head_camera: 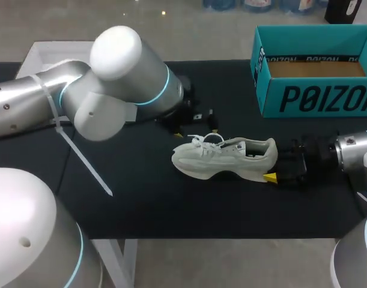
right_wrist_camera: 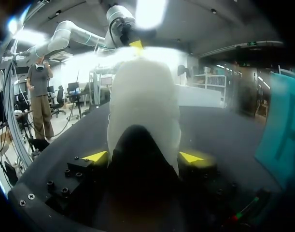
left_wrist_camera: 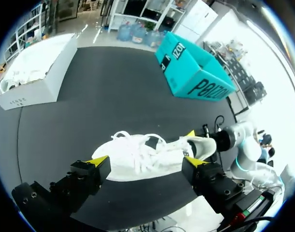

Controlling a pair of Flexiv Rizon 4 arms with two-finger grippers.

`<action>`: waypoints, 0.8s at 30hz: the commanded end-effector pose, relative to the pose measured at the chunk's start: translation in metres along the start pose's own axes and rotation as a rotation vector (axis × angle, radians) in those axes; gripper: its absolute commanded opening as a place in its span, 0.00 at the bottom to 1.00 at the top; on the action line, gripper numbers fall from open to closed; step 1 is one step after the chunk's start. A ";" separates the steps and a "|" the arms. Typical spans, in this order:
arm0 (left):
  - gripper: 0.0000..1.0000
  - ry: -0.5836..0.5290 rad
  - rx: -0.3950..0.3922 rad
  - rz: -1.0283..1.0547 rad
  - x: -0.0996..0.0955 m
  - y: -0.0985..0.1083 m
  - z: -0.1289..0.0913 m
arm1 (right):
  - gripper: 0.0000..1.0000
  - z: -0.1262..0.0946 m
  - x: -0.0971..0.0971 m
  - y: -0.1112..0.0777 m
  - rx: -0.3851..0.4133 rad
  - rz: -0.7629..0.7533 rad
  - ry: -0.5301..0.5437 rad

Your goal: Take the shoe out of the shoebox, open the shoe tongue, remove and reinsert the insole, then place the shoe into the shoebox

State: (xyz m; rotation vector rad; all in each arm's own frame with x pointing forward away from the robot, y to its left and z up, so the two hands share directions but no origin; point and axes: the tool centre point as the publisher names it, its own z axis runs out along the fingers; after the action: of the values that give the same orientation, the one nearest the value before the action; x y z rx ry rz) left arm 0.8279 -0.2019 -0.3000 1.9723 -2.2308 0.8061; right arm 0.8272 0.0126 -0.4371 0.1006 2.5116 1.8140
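White mesh and a pale sole: the shoe is sitting upright on the black table, well apart from the teal shoebox at the far right. The right gripper is pinching the heel from both sides, low down near the sole, and is doing the anchoring. The left gripper is hanging over the laces, fingers spread wide and touching nothing.

I'm reading this as the tongue step just getting going, with the insole work not yet begun. To do it well, the left gripper should be coming down behind the last lace crossing and aiming for the free edge of the tongue, not the loose bows (those loops are begging to snag a fingertip). Then it's a pull up and toward the toe, gently, while the right keeps the heel pressed down. Pulling too hard is going to tip the whole shoe forward rather than opening the mouth.
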 end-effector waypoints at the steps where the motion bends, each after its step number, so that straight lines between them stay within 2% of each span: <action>1: 1.00 -0.098 -0.188 0.005 0.015 -0.014 0.009 | 0.00 0.004 0.000 -0.004 0.002 0.001 -0.001; 2: 1.00 -0.130 -0.249 0.019 0.017 -0.015 0.010 | 0.00 0.004 0.000 -0.004 0.002 0.001 -0.001; 6: 1.00 -0.236 -0.337 0.090 0.024 -0.014 0.015 | 0.00 0.004 0.000 -0.004 0.002 0.001 -0.001; 7: 1.00 -0.241 -0.341 0.096 0.025 -0.014 0.016 | 0.00 0.004 0.000 -0.004 0.002 0.001 -0.001; 8: 1.00 -0.244 -0.408 0.115 0.028 -0.014 0.019 | 0.00 0.004 0.000 -0.004 0.002 0.001 -0.001; 9: 1.00 -0.246 -0.432 0.117 0.029 -0.014 0.020 | 0.00 0.004 0.000 -0.004 0.002 0.001 -0.001; 15: 1.00 -0.344 -0.457 0.113 0.047 -0.001 0.037 | 0.00 0.004 0.000 -0.004 0.002 0.001 -0.001; 17: 1.00 -0.384 -0.421 0.095 0.050 0.005 0.041 | 0.00 0.004 0.000 -0.004 0.002 0.001 -0.001; 19: 1.00 -0.390 -0.429 0.078 0.051 0.010 0.045 | 0.00 0.004 0.000 -0.004 0.002 0.001 -0.001; 21: 1.00 -0.419 -0.386 0.048 0.051 0.012 0.050 | 0.00 0.004 0.000 -0.004 0.002 0.001 -0.001; 24: 1.00 -0.431 -0.371 0.030 0.051 0.013 0.055 | 0.00 0.004 0.000 -0.004 0.002 0.001 -0.001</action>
State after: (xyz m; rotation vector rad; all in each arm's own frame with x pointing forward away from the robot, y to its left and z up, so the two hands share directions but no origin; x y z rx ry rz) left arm 0.8228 -0.2608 -0.3278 2.0009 -2.3483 0.0408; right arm 0.8271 0.0128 -0.4370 0.1004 2.5113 1.8143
